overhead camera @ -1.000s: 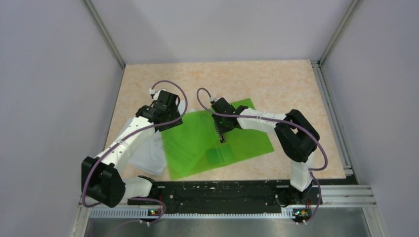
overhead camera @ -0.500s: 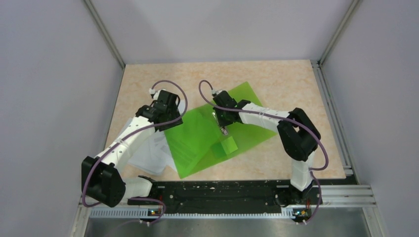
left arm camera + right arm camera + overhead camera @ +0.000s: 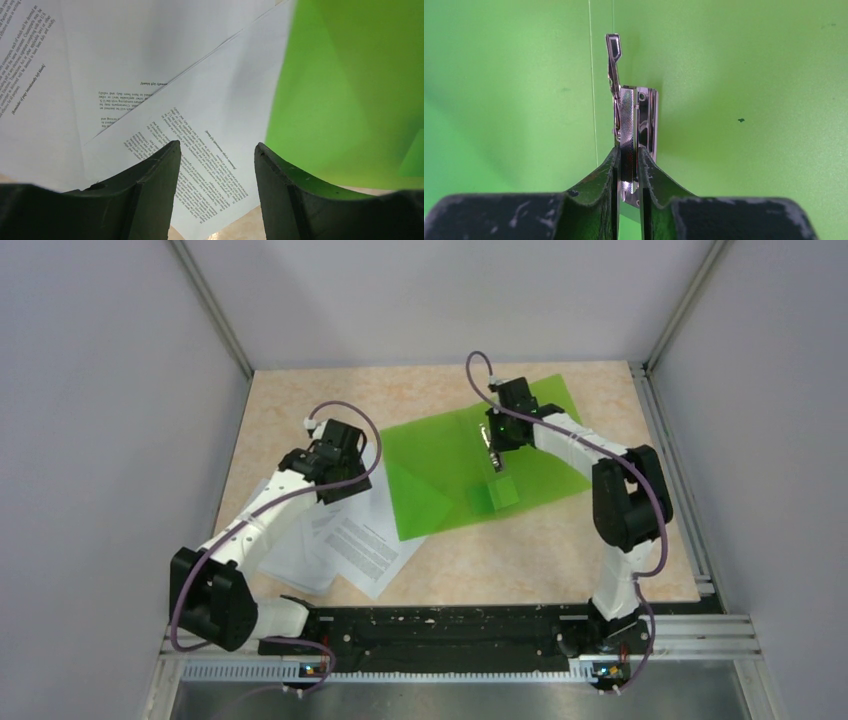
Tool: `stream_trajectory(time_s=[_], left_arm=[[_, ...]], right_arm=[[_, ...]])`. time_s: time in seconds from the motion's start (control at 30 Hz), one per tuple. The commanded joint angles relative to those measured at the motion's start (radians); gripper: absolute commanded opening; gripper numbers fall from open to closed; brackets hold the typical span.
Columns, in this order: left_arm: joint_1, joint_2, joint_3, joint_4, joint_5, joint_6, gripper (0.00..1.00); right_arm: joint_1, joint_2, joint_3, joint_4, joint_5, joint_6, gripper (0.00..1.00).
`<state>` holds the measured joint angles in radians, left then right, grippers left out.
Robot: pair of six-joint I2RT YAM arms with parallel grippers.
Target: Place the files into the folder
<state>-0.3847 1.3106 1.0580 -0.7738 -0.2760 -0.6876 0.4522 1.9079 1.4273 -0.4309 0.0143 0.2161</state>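
The folder (image 3: 450,465) has slid off the files (image 3: 352,540), leaving them exposed for pickup just left of it; right pincer (image 3: 628,159) clamps its metal clip (image 3: 634,115), left pincer (image 3: 216,150) gapes wide over them

A robotics lab cell: plain pale walls (image 3: 90,390), aluminium posts (image 3: 213,310) in the frame's upper corners, a beige marbled tabletop (image 3: 400,390) at centre.

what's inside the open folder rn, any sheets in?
Only its metal clip shows inside the folder, pinched by the right gripper. No white sheets are visible on its open face; the files lie beside it, under the left gripper. Anything beneath the green plastic is hidden.
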Motion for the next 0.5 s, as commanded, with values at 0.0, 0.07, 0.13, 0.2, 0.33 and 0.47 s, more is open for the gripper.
stream_trajectory(time_s=[0.0, 0.07, 0.13, 0.2, 0.33, 0.47], left_arm=[[0.017, 0.026, 0.043, 0.011, 0.010, -0.026, 0.62], [0.022, 0.038, 0.051, 0.012, 0.011, -0.034, 0.61], [0.028, 0.052, 0.057, 0.016, 0.018, -0.036, 0.61], [0.034, 0.069, 0.064, 0.018, 0.027, -0.038, 0.62], [0.048, 0.100, 0.061, 0.021, 0.033, -0.045, 0.62], [0.076, 0.124, 0.041, 0.056, 0.021, -0.039, 0.64]], right_arm=[[-0.091, -0.014, 0.070, -0.004, -0.047, -0.083, 0.11], [-0.122, -0.006, 0.074, -0.001, -0.048, -0.108, 0.11], [-0.147, 0.007, 0.083, -0.001, -0.047, -0.137, 0.11], [-0.170, 0.022, 0.098, 0.000, -0.054, -0.158, 0.11], [-0.199, 0.058, 0.125, -0.001, -0.065, -0.200, 0.11], [-0.230, 0.099, 0.146, -0.003, -0.069, -0.210, 0.12]])
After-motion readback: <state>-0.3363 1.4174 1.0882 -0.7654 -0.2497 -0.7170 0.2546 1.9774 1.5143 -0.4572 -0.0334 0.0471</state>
